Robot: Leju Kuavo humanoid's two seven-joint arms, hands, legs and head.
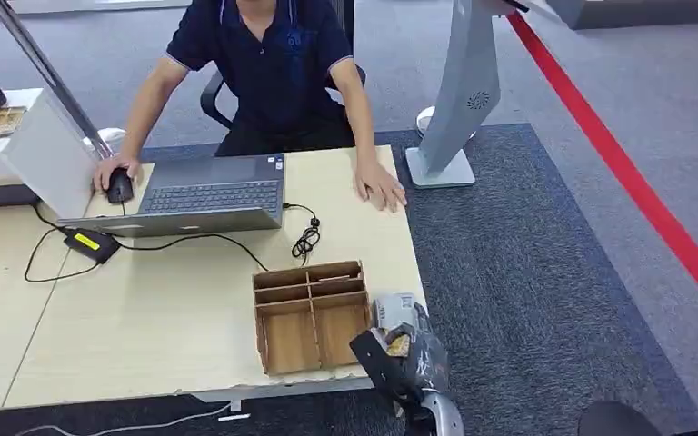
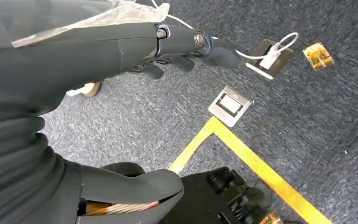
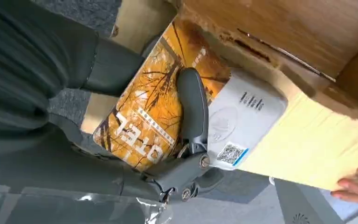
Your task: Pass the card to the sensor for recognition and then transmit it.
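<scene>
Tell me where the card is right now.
The orange card is held in the right hand at the table's near right corner, over the white sensor, just beside the wooden organizer.

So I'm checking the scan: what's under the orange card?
The white sensor lies partly under the orange card, which the right hand holds. Its covered part can't be seen.

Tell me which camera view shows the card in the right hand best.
The right wrist view: the orange card is close up, print legible, a finger pressing it over the white sensor. In the head view the card is a small orange sliver in the right hand. The left wrist view looks at carpet.
</scene>
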